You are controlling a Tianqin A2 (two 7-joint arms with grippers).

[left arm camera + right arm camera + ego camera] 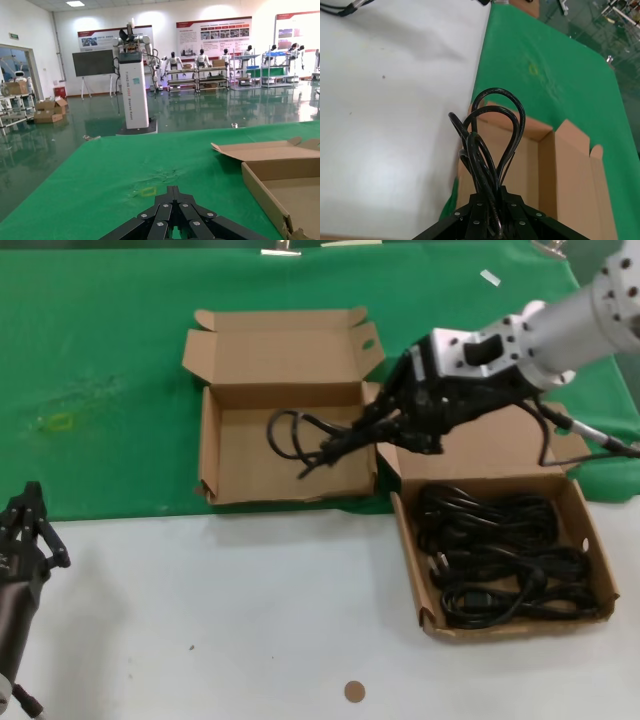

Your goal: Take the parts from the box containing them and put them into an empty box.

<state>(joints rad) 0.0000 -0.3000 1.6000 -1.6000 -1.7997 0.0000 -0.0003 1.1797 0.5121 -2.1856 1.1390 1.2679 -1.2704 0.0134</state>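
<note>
The empty box (240, 455) lies open on the green cloth, its lid with an oval hole folded back nearly flat behind it. My right gripper (338, 443) hangs over its right half, shut on a black coiled power cord (292, 432) whose loops dangle just above the box floor. In the right wrist view the cord's loops (492, 132) stick out past the gripper (495, 197) above the box (555, 170). The box containing the parts (412, 558) sits to the right with several cords (500, 555) inside. My left gripper (25, 515) is shut and idle at the front left; it also shows in the left wrist view (173, 192).
The front half of the table is white and the back half is green cloth (110, 360) with a yellow mark (60, 422). A small brown disc (354, 691) lies near the front edge. The right arm's cable (580, 430) crosses the full box's lid.
</note>
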